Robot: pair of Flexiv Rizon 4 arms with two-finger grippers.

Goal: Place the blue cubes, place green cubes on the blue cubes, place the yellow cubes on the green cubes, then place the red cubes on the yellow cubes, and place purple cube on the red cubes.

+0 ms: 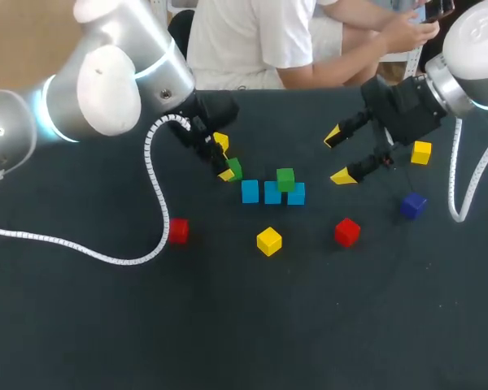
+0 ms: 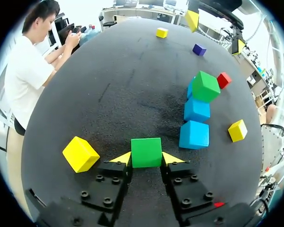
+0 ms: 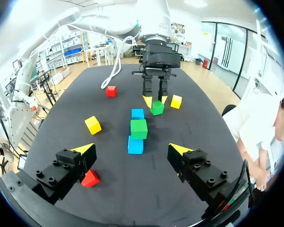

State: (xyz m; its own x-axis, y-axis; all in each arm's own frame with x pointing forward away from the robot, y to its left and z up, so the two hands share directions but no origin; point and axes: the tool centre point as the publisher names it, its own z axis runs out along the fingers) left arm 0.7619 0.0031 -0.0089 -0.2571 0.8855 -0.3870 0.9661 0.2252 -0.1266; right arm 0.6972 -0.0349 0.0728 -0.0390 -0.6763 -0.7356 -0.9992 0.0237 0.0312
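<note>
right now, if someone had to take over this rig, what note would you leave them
Left gripper: shut on a green cube, close to one end of the blue row.
Right gripper: open, holding nothing, off the row's other end.
Done: three blue cubes stand in a row, and a second green cube sits on top of them, toward the right arm's end.
Loose on the table: three yellow cubes, two red cubes and one purple cube.
Left: put the held green cube on the blue, then the yellow, red and purple layers.
</note>
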